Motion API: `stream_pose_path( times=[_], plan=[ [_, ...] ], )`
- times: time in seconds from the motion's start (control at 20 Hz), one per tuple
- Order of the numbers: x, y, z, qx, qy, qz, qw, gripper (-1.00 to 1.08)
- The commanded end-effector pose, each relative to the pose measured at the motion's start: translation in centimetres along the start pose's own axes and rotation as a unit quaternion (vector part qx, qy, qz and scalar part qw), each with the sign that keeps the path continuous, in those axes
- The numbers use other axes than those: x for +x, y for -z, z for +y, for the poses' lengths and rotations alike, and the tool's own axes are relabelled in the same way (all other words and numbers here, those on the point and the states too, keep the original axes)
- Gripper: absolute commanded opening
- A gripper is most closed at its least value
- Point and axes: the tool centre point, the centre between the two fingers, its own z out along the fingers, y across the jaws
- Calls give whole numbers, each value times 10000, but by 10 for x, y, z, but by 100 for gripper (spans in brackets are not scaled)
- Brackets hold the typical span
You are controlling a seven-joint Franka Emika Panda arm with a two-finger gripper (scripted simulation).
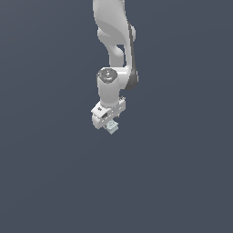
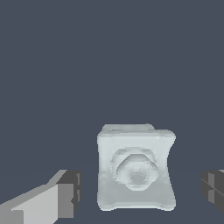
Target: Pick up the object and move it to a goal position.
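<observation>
Exterior view stands far off; wrist view looks closely at the shared block.

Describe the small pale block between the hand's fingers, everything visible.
The block is pale blue-grey, roughly cube-like with softly rounded, slightly flared corners and a raised hexagonal ring on its facing side. It looks matte. It sits between the hand's two dark-tipped fingers, with gaps visible on both sides, directly under the white hand in the exterior view.
</observation>
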Motion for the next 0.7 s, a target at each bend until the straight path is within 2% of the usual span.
stream_pose_path(
  times=[0.0, 0.5, 0.55, 0.65],
  plan=[
    [-1, -10, -1, 4, 4, -3, 10000, 100],
    [-1, -40, 0, 4, 16, -2, 10000, 100],
    [-1, -40, 0, 4, 16, -2, 10000, -100],
    [-1, -40, 0, 4, 16, -2, 10000, -100]
  ],
)
